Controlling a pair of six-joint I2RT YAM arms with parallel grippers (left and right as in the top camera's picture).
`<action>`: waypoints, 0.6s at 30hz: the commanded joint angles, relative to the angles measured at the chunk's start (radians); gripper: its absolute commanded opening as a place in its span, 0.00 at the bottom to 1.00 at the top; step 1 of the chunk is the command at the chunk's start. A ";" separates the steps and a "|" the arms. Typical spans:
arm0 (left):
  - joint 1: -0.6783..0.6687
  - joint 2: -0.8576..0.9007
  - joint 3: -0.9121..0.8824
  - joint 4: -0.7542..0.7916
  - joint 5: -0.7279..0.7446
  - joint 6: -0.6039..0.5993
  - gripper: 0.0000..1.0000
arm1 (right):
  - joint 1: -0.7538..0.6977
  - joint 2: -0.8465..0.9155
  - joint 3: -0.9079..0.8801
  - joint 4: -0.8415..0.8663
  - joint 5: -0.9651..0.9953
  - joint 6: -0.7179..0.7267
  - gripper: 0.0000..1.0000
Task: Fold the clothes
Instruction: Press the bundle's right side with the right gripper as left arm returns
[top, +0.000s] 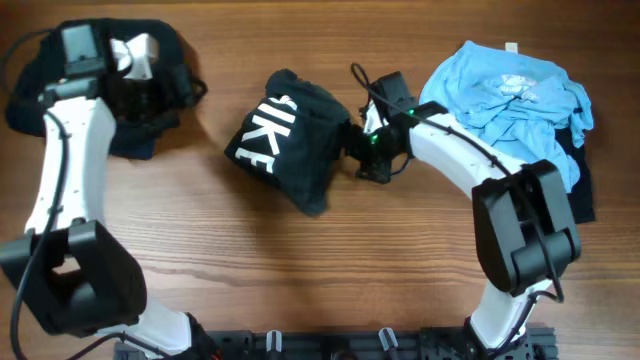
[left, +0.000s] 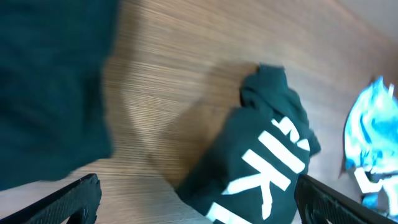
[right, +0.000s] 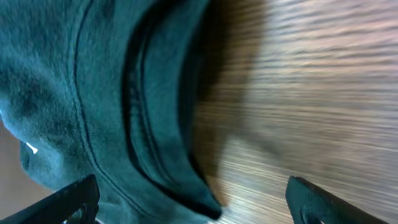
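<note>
surface: wooden table (top: 300, 260) | black lettered shirt (top: 295, 150) bunched | left gripper (left: 196, 199) released | right gripper (right: 193, 186) released

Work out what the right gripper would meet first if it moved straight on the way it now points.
Most likely the black lettered T-shirt: the right gripper, jaws open, points at its dark hem, close ahead in the wrist view, with bare table beside it. Depth is hard to judge.

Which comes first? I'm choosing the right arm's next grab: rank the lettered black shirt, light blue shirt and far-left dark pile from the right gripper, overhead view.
1. Lettered black shirt, centre, right at the right gripper.
2. Light blue shirt, back right.
3. Dark pile, far left corner.
</note>
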 joint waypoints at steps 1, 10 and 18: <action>0.056 -0.037 0.009 0.003 0.027 -0.072 1.00 | 0.041 0.006 -0.023 0.066 -0.012 0.093 0.96; 0.065 -0.037 0.009 -0.016 0.063 -0.072 1.00 | 0.052 0.005 -0.029 0.124 0.077 0.065 0.92; -0.130 -0.039 0.009 -0.106 0.175 -0.012 1.00 | -0.140 -0.184 0.019 0.016 0.200 -0.118 0.99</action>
